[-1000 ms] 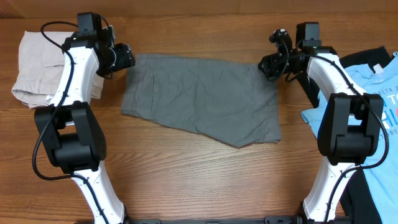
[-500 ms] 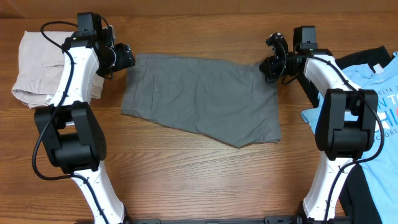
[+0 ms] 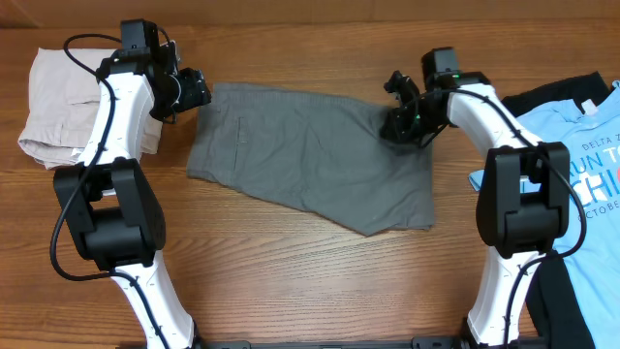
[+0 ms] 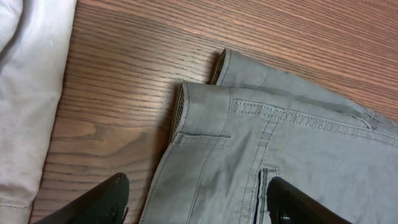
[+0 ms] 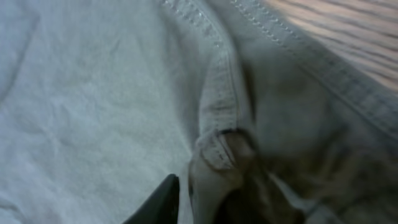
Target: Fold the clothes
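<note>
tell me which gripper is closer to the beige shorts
Left. The left gripper sits just beside the beige shorts, at the grey shorts' waistband; the right gripper is across the table at the grey shorts' other end.

1. On the light blue T-shirt (image 3: 572,126), at the right edge of my overhead view, I read small dark print: "DELTA Z", cut off by the frame.
2. Under it I made out large dark letters "UN T" and "CHI".
3. Lowest came small print "OCTOBE", also cut off.
</note>
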Available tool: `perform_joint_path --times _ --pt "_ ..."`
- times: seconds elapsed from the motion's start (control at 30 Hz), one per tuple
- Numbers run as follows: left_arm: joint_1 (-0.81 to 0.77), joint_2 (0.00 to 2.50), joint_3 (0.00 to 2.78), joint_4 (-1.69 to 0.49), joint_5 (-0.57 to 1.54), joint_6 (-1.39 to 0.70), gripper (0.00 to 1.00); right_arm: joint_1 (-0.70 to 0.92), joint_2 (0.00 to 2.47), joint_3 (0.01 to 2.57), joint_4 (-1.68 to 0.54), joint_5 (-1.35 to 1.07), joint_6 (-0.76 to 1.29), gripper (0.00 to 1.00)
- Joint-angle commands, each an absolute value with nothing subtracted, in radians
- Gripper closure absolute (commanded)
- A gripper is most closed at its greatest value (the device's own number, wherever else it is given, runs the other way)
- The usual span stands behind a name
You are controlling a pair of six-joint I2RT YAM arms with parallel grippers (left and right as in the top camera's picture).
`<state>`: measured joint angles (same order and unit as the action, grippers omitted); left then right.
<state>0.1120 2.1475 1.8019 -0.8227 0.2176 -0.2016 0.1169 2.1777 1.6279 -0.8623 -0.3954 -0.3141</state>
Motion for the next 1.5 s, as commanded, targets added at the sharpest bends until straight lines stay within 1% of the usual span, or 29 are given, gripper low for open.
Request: perform_joint_path --times 0.0,0.1,0.13,0.23,0.33,0.47,0.7,0.8,0.9,1.03,1.07,1.1,1.2,1.47 --pt "0.112 2.155 1.81 -0.826 0.229 -0.179 0.24 0.138 2.143 1.636 -0.847 -0.321 -0.317 0.62" --pt "0.112 2.155 1.81 -0.826 0.229 -0.179 0.23 0.138 2.143 1.636 -0.812 -0.313 -0.314 0.51" --pt "0.112 2.155 1.81 -0.826 0.229 -0.179 0.23 0.138 2.143 1.636 -0.808 -0.311 -0.314 0.5" --pt "0.112 2.155 1.81 -0.824 0.229 -0.179 0.23 0.138 2.143 1.636 -0.804 -0.311 -0.313 0.5" --pt "0.112 2.155 1.81 -0.804 0.229 -0.179 0.28 0.138 2.143 1.636 -0.804 -0.311 -0.277 0.5" --pt "0.112 2.155 1.81 -0.754 0.229 -0.168 0.27 0.138 2.143 1.636 -0.81 -0.311 -0.264 0.5" --pt "0.109 2.217 1.81 -0.689 0.229 -0.05 0.24 0.138 2.143 1.636 -0.821 -0.311 -0.261 0.5" --pt "0.109 2.254 1.81 -0.646 0.238 -0.041 0.34 0.138 2.143 1.636 -0.821 -0.311 -0.261 0.5" --pt "0.108 2.29 1.81 -0.619 0.268 -0.021 0.35 0.138 2.143 1.636 -0.821 -0.31 -0.261 0.5" --pt "0.104 2.299 1.81 -0.595 0.308 -0.022 0.44 0.138 2.143 1.636 -0.821 -0.31 -0.261 0.5" --pt "0.102 2.299 1.81 -0.595 0.307 -0.022 0.44 0.138 2.143 1.636 -0.821 -0.31 -0.261 0.5" --pt "0.1 2.299 1.81 -0.596 0.307 -0.022 0.43 0.138 2.143 1.636 -0.821 -0.307 -0.261 0.5" --pt "0.096 2.302 1.81 -0.596 0.307 -0.021 0.33 0.138 2.143 1.636 -0.821 -0.307 -0.261 0.5" --pt "0.092 2.302 1.809 -0.573 0.304 -0.021 0.32 0.138 2.143 1.636 -0.822 -0.307 -0.261 0.5"
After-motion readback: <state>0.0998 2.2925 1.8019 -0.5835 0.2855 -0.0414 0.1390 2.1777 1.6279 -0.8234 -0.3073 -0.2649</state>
